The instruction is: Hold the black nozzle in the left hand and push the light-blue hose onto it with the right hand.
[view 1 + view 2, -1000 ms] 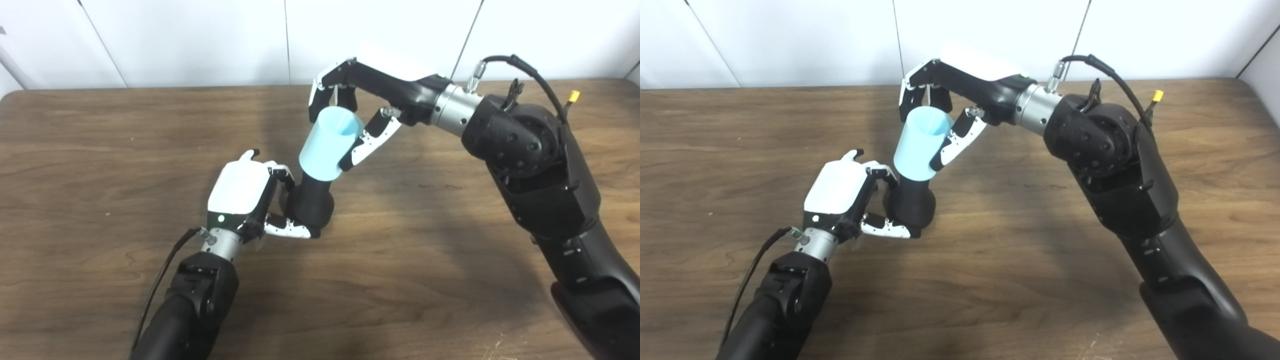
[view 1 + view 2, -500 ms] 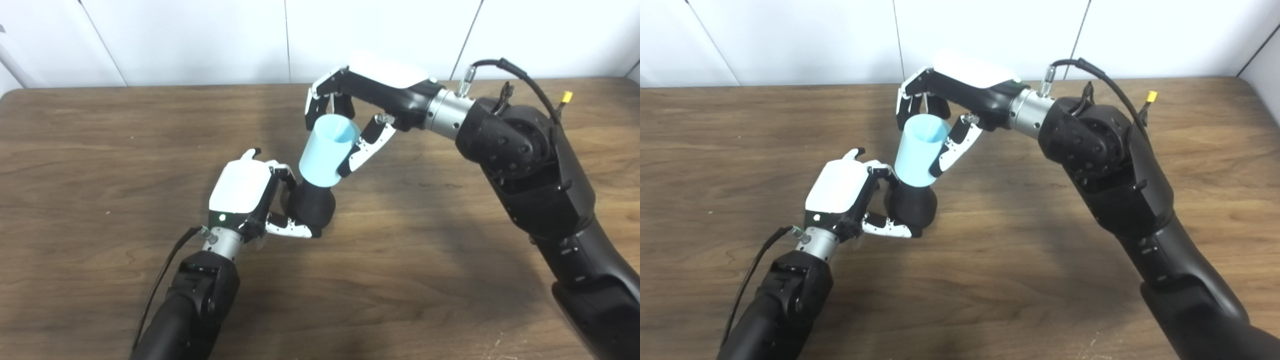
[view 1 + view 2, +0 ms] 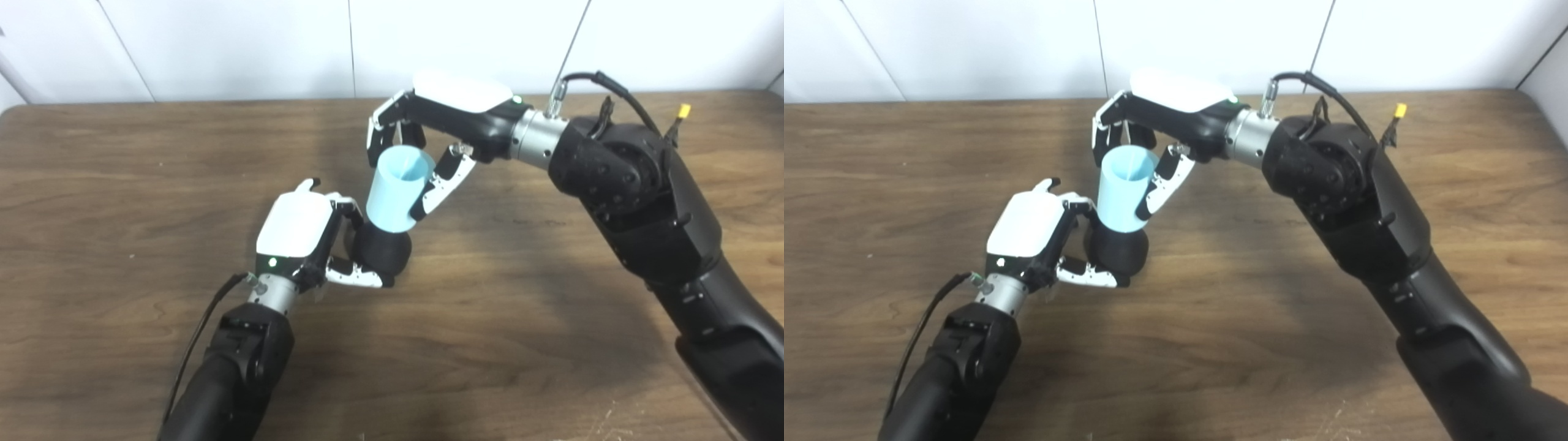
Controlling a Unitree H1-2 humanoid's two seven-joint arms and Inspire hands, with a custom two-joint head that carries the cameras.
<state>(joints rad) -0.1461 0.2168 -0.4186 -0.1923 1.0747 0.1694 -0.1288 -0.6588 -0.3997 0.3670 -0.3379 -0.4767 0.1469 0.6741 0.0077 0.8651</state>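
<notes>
Spanning the whole scene, the brown wooden desk (image 3: 122, 184) carries everything. Near its middle the right hand (image 3: 429, 135) is closed around the light-blue hose (image 3: 397, 188), seated tilted over the top of the black nozzle (image 3: 380, 251), whose round base the left hand (image 3: 306, 236) grips.

Matt black nozzle (image 3: 380, 250); smooth light-blue plastic hose (image 3: 397, 190); brown wood-grain table (image 3: 122, 184), faintly glossy at its far edge.
</notes>
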